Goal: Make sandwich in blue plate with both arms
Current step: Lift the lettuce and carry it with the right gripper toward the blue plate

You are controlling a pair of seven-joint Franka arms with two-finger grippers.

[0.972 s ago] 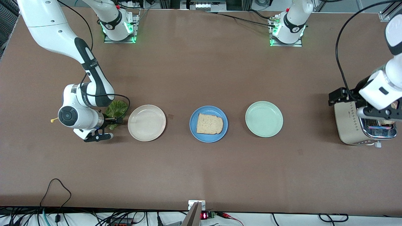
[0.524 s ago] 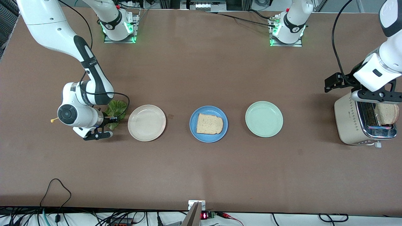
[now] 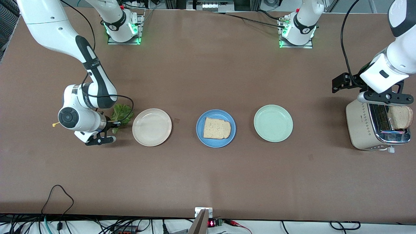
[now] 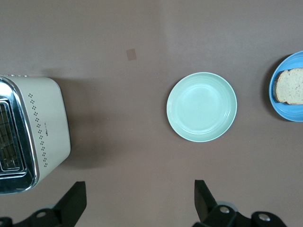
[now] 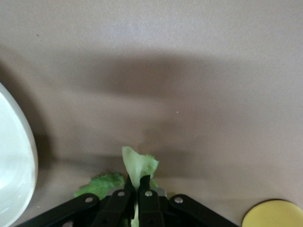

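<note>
The right gripper (image 5: 138,187) is clenched on the lettuce leaf (image 5: 137,166), pinching a pale upright fold of it between both black fingers; the rest of the leaf (image 3: 121,113) spreads just beside the cream plate (image 3: 151,127), toward the right arm's end of the table. In the front view the white wrist covers most of the gripper, and in the right wrist view the leaf's lower part is cut off by the frame edge. A small yellow squeeze bottle stands near it, only partly in frame.

The left gripper (image 4: 137,201) hangs released, its two fingers spread wide with nothing between them, over the toaster (image 3: 374,126) at the left arm's end. A bread slice (image 3: 400,117) stands out of the toaster's slot.

The blue plate (image 3: 215,143) sits mid-table between the cream plate and the mint plate (image 3: 273,123), carrying a second bread slice (image 3: 216,128) flat on it.

The table (image 3: 208,182) is matte brown. Cables trail along its edge nearest the front camera, and the arm bases glow green.
</note>
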